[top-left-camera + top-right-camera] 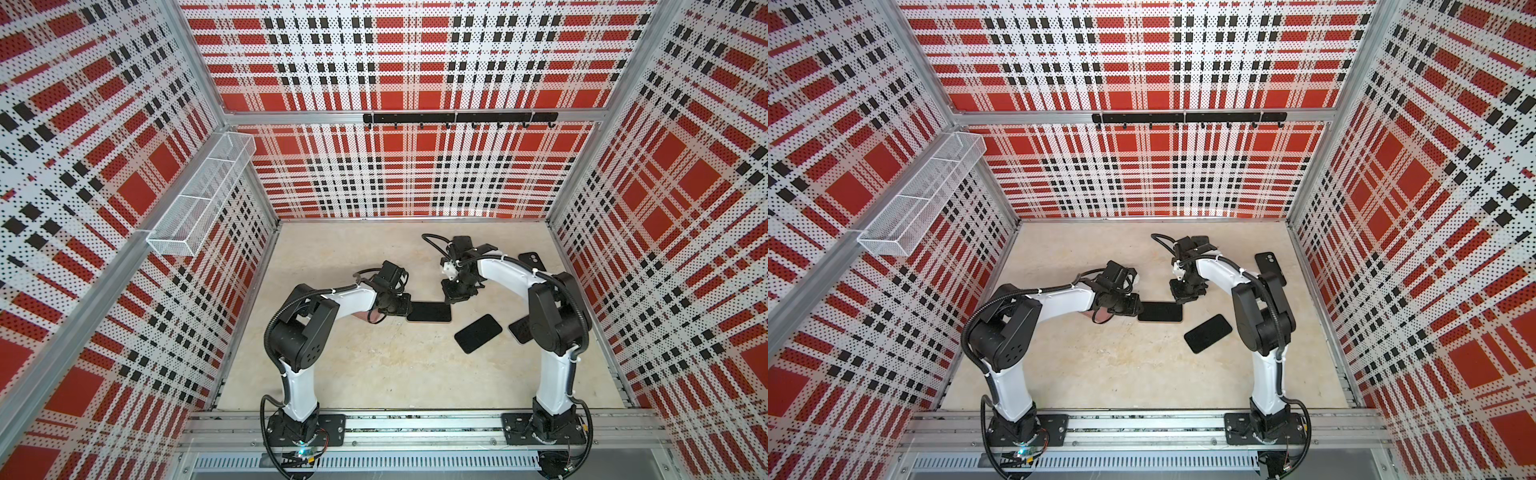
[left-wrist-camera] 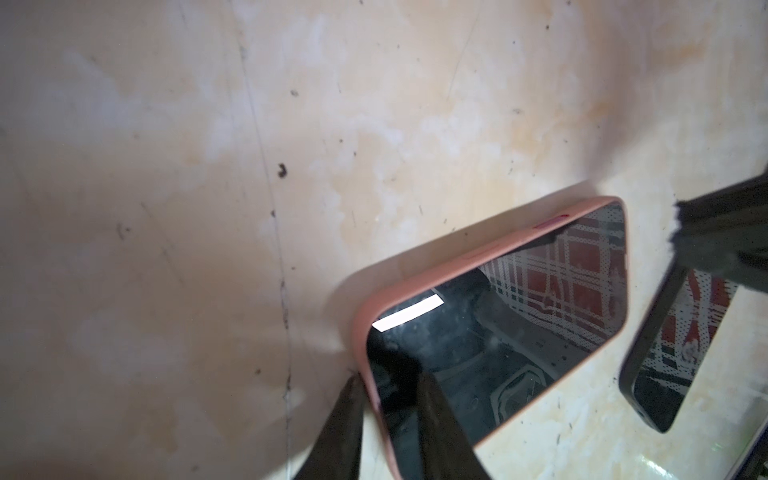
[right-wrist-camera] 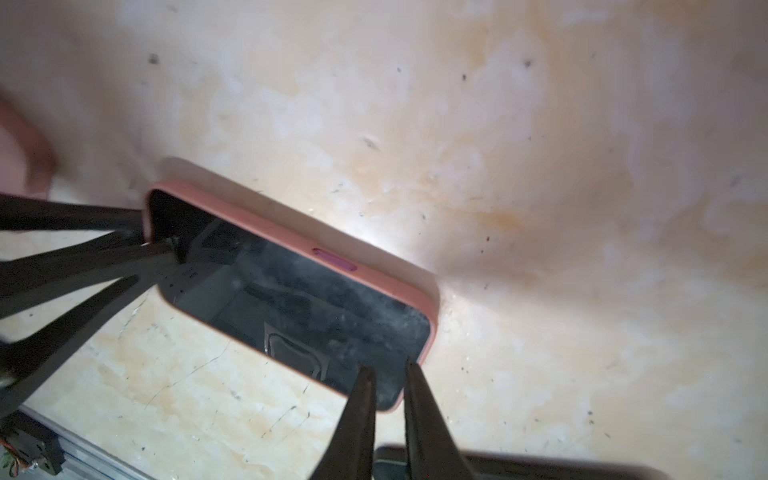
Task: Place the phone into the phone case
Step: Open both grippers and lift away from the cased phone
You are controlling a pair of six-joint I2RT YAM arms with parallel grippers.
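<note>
Right gripper [image 3: 388,368]: fingers are sitting nearly together with nothing between them, tips hovering above one corner of the phone [image 3: 291,299]. Left gripper [image 2: 376,370] is clamping the opposite end rim of the pink phone case [image 2: 478,253]. The case is lying flat on the tabletop [image 2: 166,166], phone inside its walls; I cannot tell whether the clamped end is fully seated.

Judging: the glass is slick and breakable and the rim soft, so I am favouring corner pressure. A black phone [image 1: 478,333] is lying just beside the case. The far side of the tabletop is offering open room.
</note>
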